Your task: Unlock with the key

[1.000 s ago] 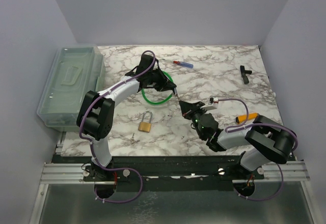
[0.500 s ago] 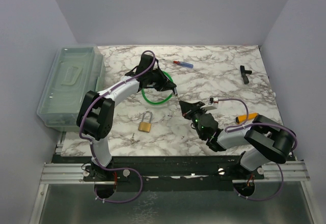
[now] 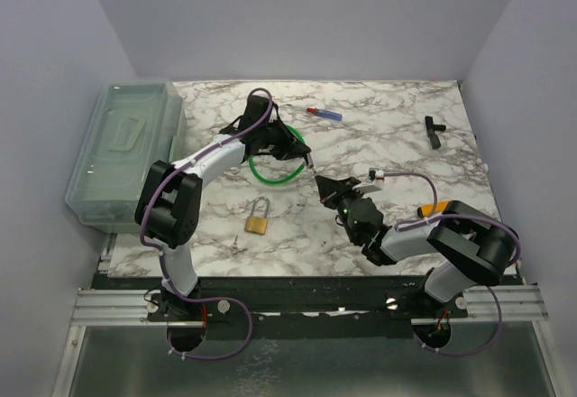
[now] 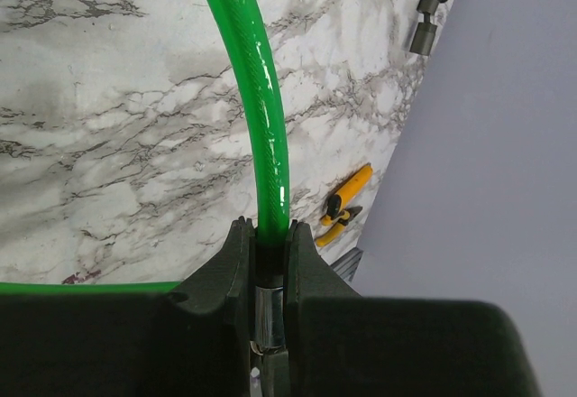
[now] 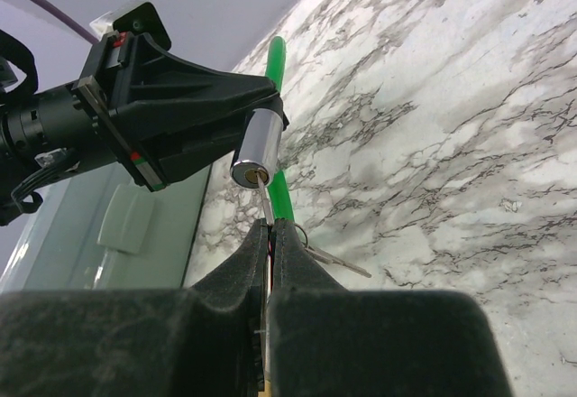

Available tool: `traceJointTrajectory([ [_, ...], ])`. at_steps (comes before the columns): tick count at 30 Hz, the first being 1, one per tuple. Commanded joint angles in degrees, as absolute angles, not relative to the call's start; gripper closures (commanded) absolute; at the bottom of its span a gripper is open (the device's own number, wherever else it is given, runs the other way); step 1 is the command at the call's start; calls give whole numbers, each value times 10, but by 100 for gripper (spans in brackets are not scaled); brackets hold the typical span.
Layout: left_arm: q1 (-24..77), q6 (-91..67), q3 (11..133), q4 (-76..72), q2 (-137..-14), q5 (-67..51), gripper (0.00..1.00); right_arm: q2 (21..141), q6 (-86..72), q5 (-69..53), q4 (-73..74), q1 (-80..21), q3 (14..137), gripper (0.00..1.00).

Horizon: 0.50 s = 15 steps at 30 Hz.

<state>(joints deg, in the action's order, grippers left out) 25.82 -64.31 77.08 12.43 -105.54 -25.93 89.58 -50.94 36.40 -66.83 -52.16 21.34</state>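
Right wrist view: the right fingers (image 5: 302,280) are pinched narrow on the key (image 5: 262,197), whose blade points up into the keyhole at the end face of the silver lock cylinder (image 5: 255,153). How deep the blade sits cannot be told. A small ring with a second key (image 5: 335,262) hangs just beside the fingertips.

The left fingers (image 4: 221,271) are closed tight on that lock cylinder, gripping it where the green cable (image 4: 263,99) leaves it. The cable curves away from the cylinder and loops over the marble table (image 3: 388,144). From above, the two sets of fingers meet tip to tip near the middle of the table, at the right edge of the cable loop.

A brass padlock (image 3: 258,221) lies flat nearer the arm bases, well apart from both arms. A clear plastic box (image 3: 126,149) sits at the left edge. A red and blue screwdriver (image 3: 325,113) lies near the back, a black part (image 3: 435,131) at the back right, and an orange tool (image 3: 437,207) by the right arm.
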Motion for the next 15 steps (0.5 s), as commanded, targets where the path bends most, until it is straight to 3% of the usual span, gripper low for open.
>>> traceJointTrajectory([
  [1,256,-653,764,127,-1058,-280,100,906,-510,380,-677,-513,232,100],
  [15,256,-656,757,125,-1050,-267,100,908,-523,403,-652,-512,256,100],
])
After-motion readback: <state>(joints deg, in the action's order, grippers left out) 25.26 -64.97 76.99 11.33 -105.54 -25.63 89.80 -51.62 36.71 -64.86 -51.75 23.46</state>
